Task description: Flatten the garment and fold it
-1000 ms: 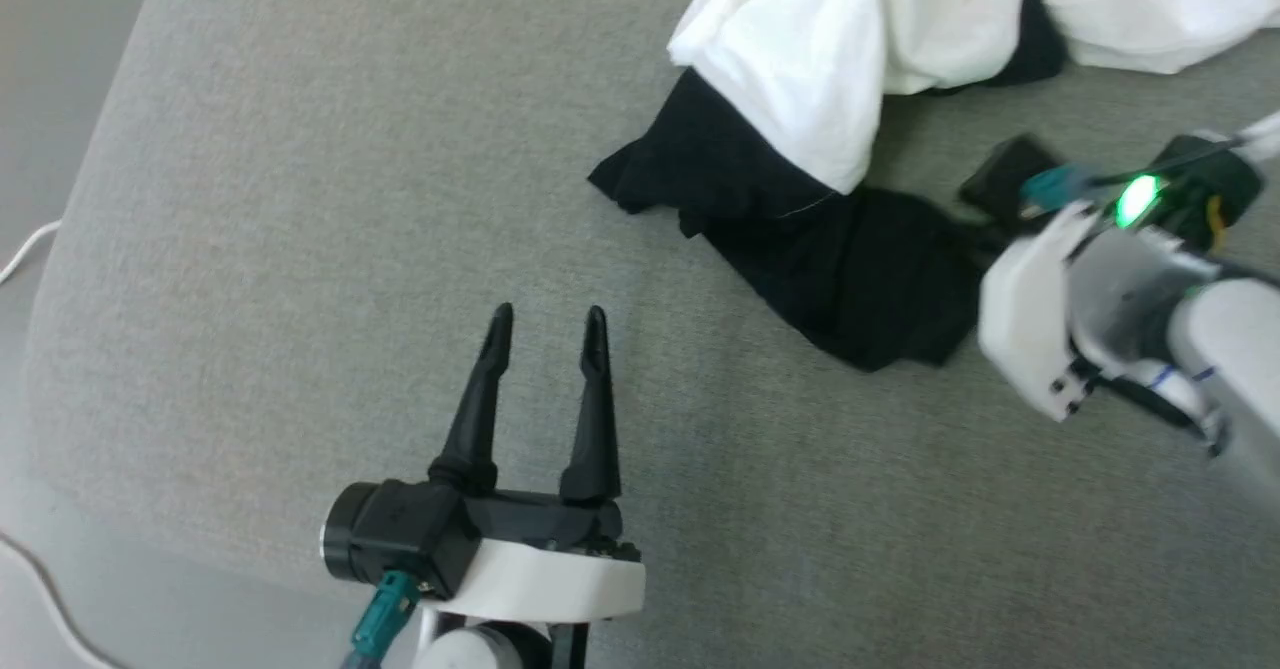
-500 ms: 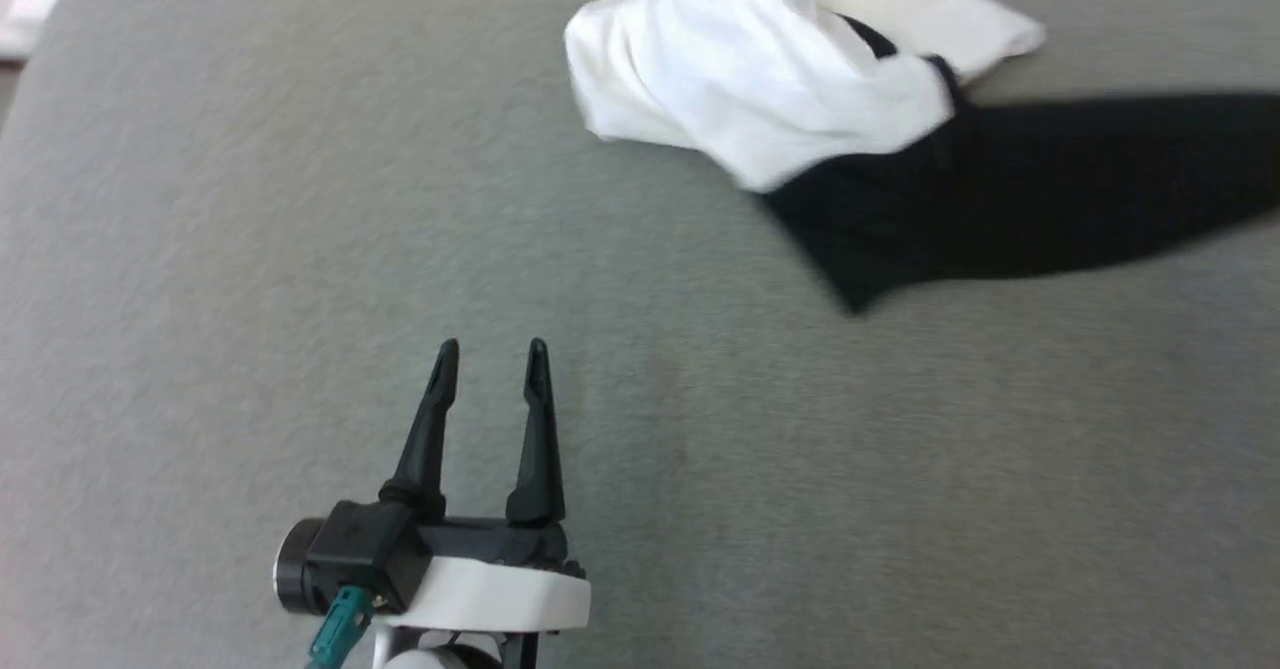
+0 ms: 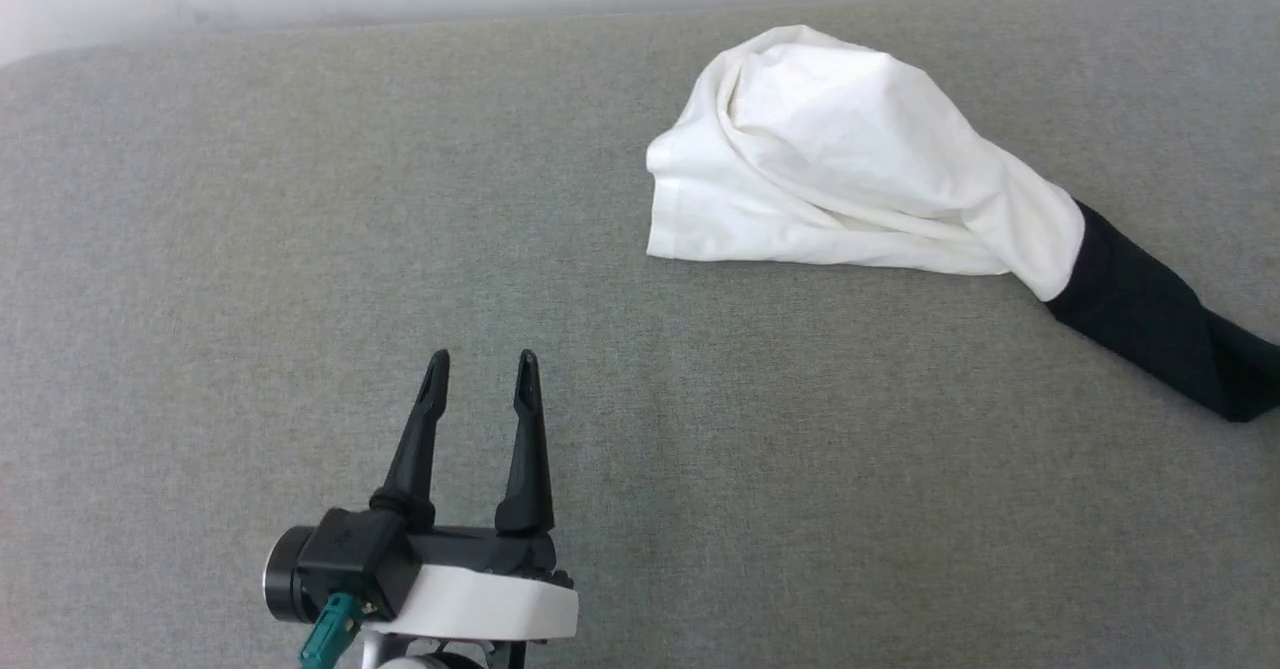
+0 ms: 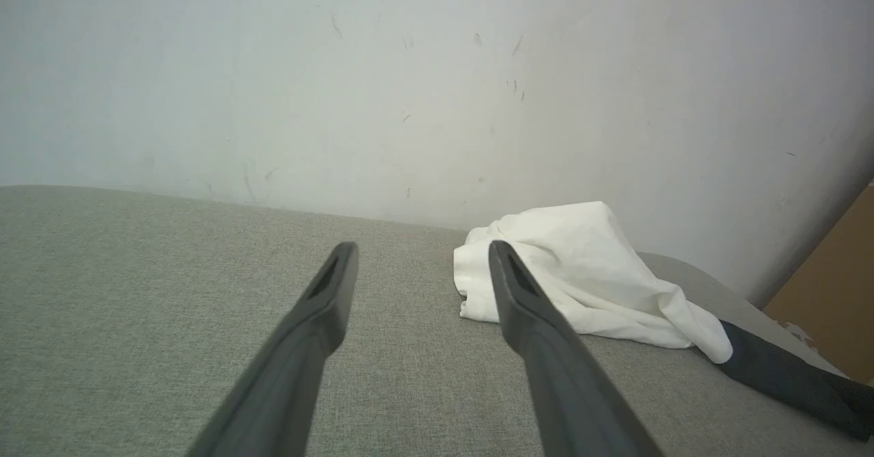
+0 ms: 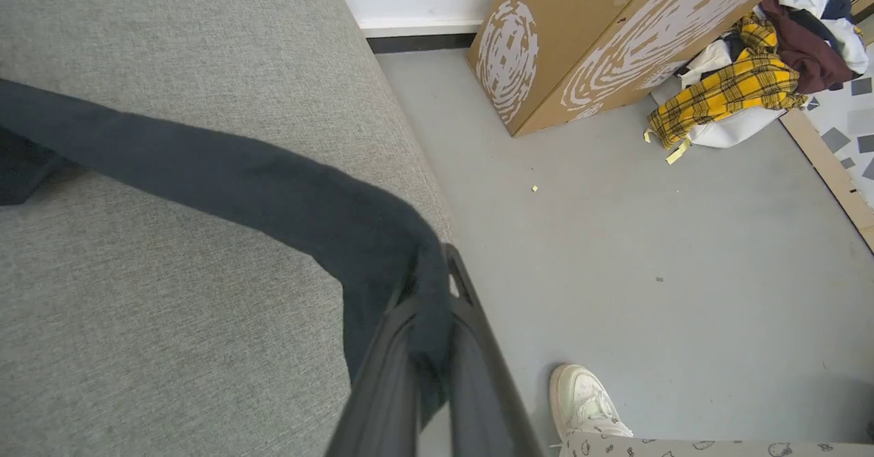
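Currently: flattening step, early. Garment sits heaped on the far right of the grey cushion, black sleeve drawn taut toward the edge. Right claw clenched on the sleeve end. Left claw released, empty, well apart. Next probably calls for the left claw to grasp the white hem and spread the cloth.

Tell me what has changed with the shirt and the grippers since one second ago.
The right gripper, shut on the black sleeve, has pulled it out straight to the robot's right, to the edge of the grey cushion; before it lay crumpled. The head camera also turned. The left gripper stayed open and idle; the white body of the shirt stayed bunched.
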